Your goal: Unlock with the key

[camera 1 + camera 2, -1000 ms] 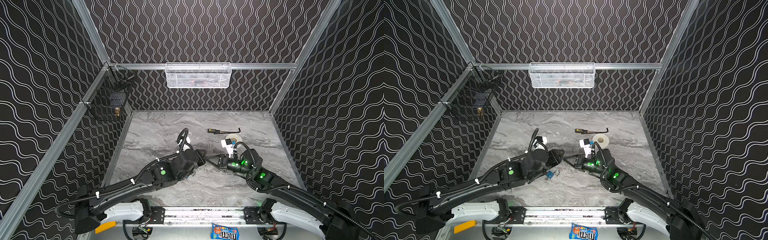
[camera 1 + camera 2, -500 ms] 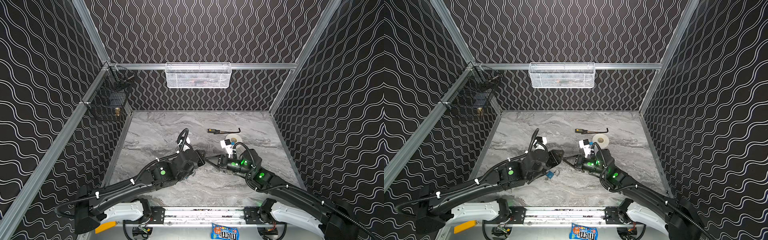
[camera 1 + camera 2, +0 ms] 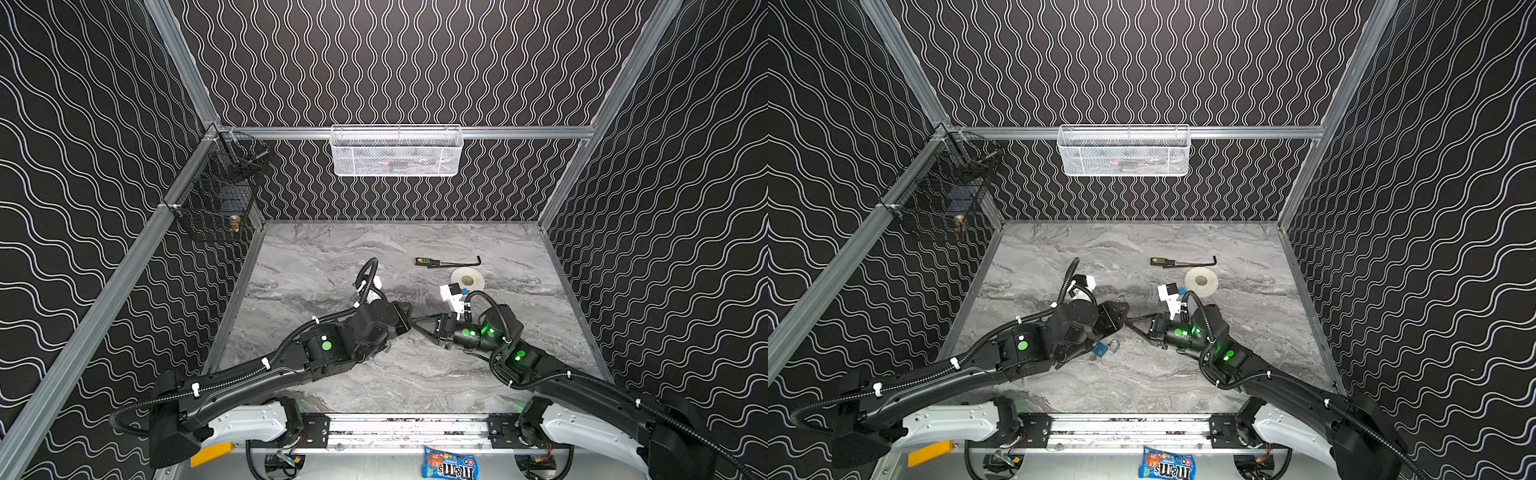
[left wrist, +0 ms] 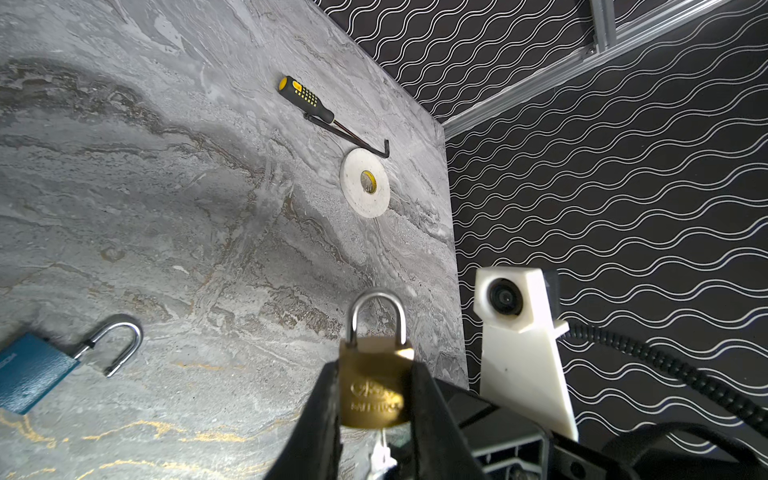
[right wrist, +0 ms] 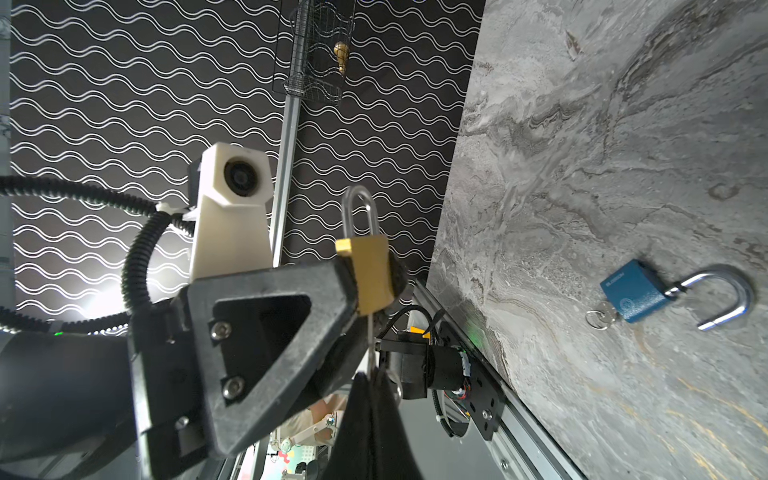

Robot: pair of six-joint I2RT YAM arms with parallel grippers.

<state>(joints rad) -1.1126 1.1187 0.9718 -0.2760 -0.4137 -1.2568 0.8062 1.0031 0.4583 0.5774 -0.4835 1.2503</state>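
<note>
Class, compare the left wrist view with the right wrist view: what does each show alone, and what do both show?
Only the left wrist view: the screwdriver and the tape roll. Only the right wrist view: the black wire basket and the key ring at the blue padlock. Both: the brass padlock clamped in the left gripper, and the blue padlock lying open on the table.

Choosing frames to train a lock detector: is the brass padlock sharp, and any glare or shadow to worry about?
Left wrist view: brass padlock sharp, embossing visible, soft shadow bands across the table. Right wrist view: padlock edge-on yet crisp; blown-out glare patch on the wall; key a thin dim sliver. Both top views: padlock too small to make out.
</note>
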